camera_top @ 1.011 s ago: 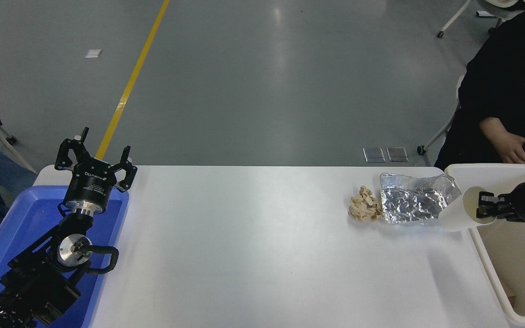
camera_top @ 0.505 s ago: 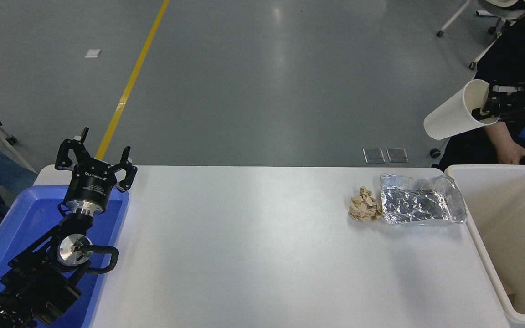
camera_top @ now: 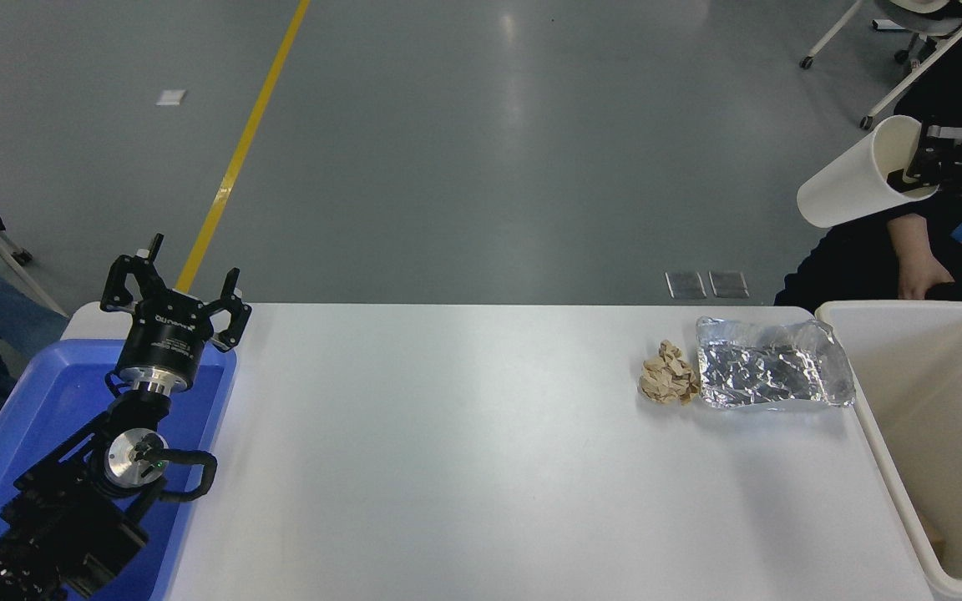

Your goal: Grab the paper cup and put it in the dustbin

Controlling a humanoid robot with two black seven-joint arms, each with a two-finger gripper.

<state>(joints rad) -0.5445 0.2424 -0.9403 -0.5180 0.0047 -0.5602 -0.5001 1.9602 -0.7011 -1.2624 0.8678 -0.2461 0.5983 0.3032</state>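
Since half a second ago, paper cup (camera_top: 853,182) carried slightly rightward, pinched by right gripper (camera_top: 908,177). Transport step; dustbin (camera_top: 907,315) below: lower, release.

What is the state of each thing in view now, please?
cup: held in the air by its rim, tilted on its side, mouth to the right.
right gripper: shut on the cup's rim.
left gripper: open, empty, parked over the blue tray.
bin: open; the cup is not in it yet.
foil bag: crumpled, flat on the table.
paper wad: crumpled, lying against the foil bag.
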